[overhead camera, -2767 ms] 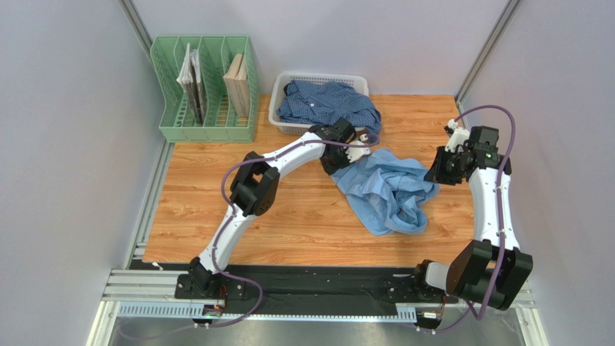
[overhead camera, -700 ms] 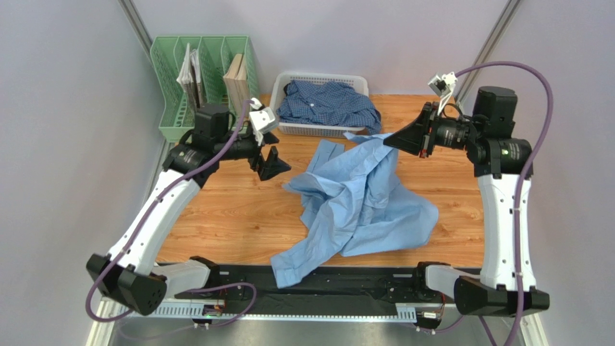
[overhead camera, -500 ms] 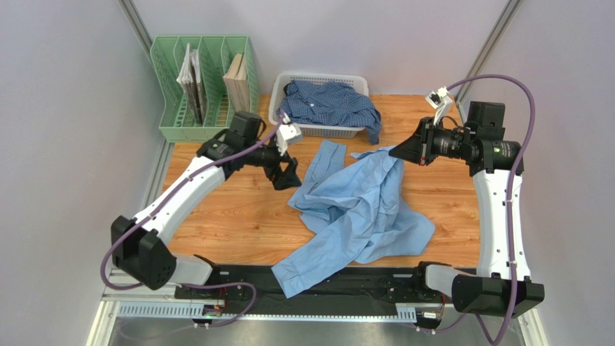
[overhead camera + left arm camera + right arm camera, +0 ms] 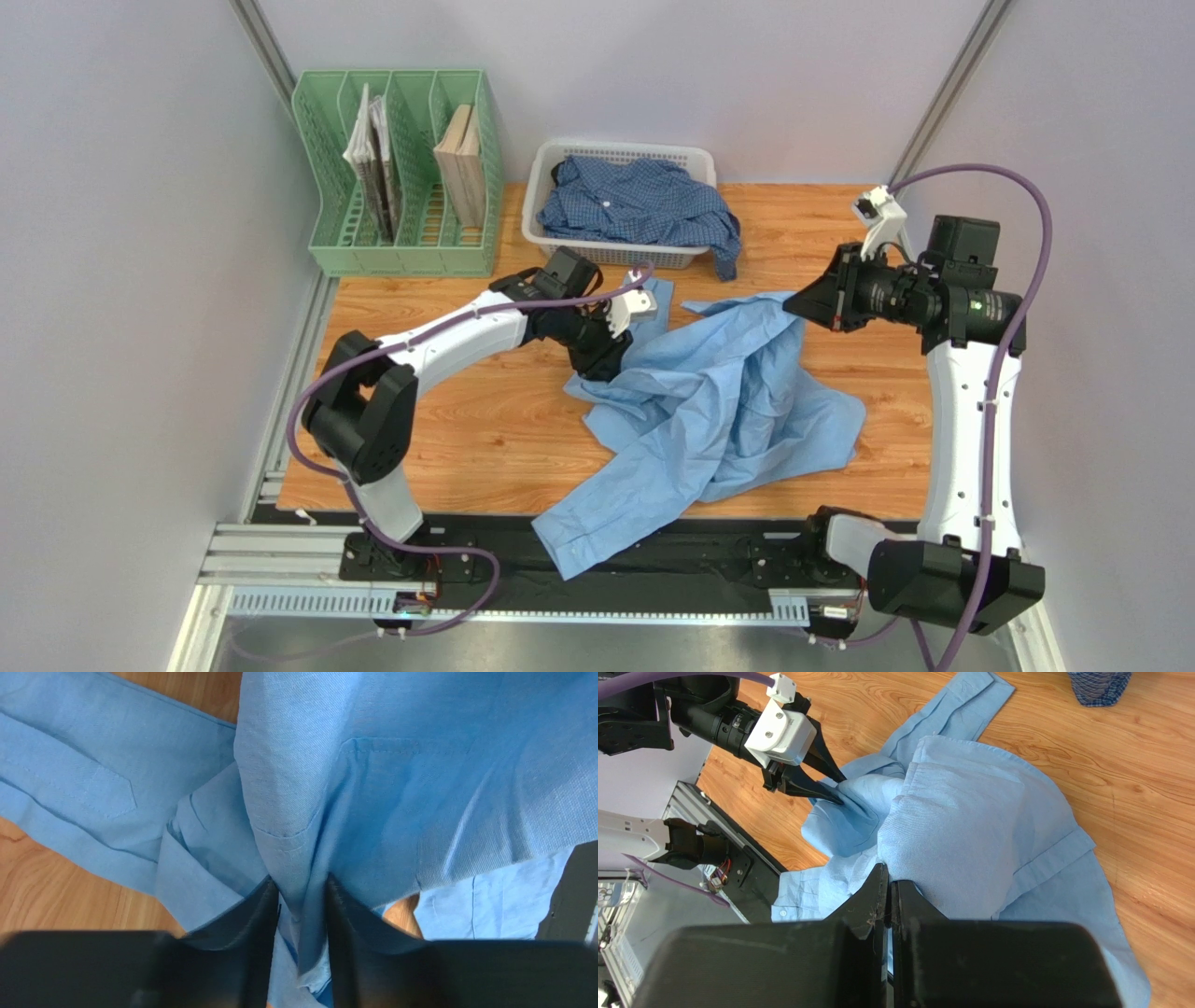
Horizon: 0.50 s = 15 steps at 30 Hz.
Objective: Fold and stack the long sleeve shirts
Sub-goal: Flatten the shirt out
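Note:
The light sky-blue shirt point(image 4: 730, 406) lies crumpled on the wooden table, one sleeve hanging over the near edge. My left gripper point(image 4: 613, 347) is closing on a fold at its left side; in the left wrist view the cloth point(image 4: 421, 777) sits between the fingers point(image 4: 260, 913). My right gripper point(image 4: 794, 303) is shut on the shirt's far right part and holds it well above the table, as the right wrist view point(image 4: 887, 871) shows. The darker checked shirt point(image 4: 631, 196) lies in the white basket, a corner drooping over its rim point(image 4: 1097, 686).
The white slotted basket point(image 4: 624, 146) stands at the back middle. A green file rack point(image 4: 400, 231) with books stands at the back left. Grey walls close both sides. A black rail point(image 4: 701, 539) runs along the near edge under the hanging sleeve.
My left gripper has swung in from the left and is closing on the light blue shirt's left side. My right gripper has risen and shifted a little left, still holding the shirt.

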### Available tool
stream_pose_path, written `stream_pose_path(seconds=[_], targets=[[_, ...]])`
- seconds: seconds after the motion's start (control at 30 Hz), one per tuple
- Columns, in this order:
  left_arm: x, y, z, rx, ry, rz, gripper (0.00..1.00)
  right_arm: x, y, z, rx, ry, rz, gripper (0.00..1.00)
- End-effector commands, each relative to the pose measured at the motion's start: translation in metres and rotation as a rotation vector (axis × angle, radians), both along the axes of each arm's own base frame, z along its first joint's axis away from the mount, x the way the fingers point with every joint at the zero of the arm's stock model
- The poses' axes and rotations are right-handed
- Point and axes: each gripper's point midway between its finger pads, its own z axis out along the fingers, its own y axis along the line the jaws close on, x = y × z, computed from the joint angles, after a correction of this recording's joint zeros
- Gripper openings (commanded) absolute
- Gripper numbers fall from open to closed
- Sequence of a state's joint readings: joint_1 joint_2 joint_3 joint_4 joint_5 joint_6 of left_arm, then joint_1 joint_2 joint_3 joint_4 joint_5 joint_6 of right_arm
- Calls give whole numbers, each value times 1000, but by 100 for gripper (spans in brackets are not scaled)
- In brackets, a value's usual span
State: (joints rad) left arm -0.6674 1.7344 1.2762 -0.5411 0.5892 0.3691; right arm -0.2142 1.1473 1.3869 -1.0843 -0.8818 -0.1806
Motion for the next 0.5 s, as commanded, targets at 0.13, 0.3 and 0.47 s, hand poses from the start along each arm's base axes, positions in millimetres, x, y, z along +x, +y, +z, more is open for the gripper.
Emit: stream_pose_path(seconds=[0.13,0.3,0.47], targets=[[-7,18,109,-174,-103,-28,0,25,-10,15,36,-51,-26,0],[-20,52,184,-282,-161,81,0,58,10,35,133,-93,-13,0],[-11,86,258,-338,-335,233,0,106,-3,57,105,-140,-127,0]])
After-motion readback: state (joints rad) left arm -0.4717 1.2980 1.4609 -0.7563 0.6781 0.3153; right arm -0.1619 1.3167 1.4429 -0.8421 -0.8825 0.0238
